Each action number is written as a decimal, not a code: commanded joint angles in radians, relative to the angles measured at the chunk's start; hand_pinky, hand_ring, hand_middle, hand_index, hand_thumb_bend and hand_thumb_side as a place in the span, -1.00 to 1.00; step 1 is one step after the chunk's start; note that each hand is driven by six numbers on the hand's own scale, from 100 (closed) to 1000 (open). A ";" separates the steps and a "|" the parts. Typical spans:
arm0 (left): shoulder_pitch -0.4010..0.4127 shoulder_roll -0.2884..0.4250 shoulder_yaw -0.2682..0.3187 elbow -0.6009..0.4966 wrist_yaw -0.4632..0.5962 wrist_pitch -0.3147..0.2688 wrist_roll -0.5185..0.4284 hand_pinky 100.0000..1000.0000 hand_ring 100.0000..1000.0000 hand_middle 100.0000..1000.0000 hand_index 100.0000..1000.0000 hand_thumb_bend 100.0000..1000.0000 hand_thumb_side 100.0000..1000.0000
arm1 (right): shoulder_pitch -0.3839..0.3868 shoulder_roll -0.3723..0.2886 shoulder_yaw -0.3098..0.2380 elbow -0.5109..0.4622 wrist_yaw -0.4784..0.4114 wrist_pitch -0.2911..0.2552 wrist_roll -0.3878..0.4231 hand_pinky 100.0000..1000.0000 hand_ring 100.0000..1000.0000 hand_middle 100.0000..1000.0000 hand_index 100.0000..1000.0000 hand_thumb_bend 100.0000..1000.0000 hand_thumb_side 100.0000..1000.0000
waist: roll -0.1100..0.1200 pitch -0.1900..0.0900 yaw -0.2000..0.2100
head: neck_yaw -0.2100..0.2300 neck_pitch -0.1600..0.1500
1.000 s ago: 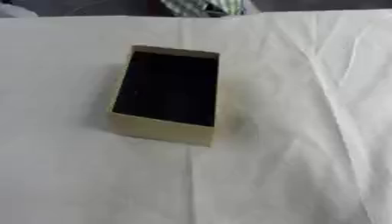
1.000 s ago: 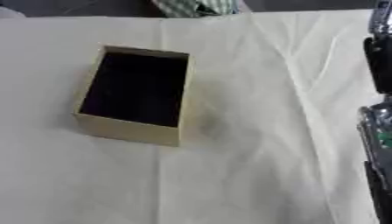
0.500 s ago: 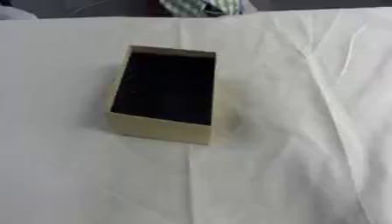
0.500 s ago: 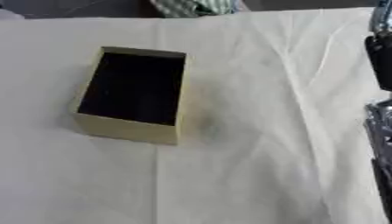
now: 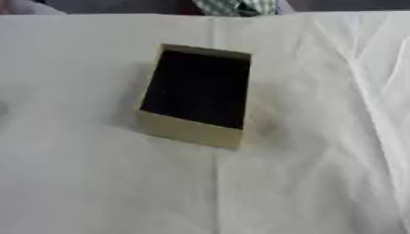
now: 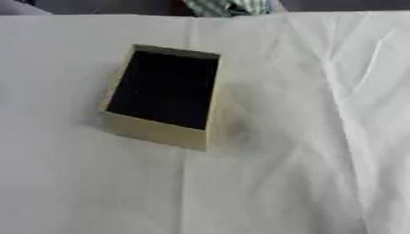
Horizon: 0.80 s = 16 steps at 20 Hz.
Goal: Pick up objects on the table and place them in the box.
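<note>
I see the creased white tablecloth (image 5: 320,173), the open tan cardboard box with dark interior (image 5: 188,130) centre-left, no loose objects, and neither hand, the right one having left view, so pickup has not begun.

no part of the robot's body is in view.

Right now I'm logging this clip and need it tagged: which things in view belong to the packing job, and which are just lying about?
Belongs to the job:
- the box, open, tan walls, dark inside; nothing can be made out in it
- no loose objects to pick up show on the table

Just lying about:
- the white cloth covering the table
- striped fabric at the far edge

Neither robot hand is in view.
</note>
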 commanded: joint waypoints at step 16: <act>-0.131 0.207 -0.037 0.321 0.011 0.008 -0.107 0.47 0.47 0.28 0.67 0.44 -0.48 | -0.001 -0.040 -0.003 -0.021 0.003 0.002 0.006 0.57 0.36 0.33 0.49 -1.00 -0.01 | 0.010 -0.069 -0.002 | 0.043 0.027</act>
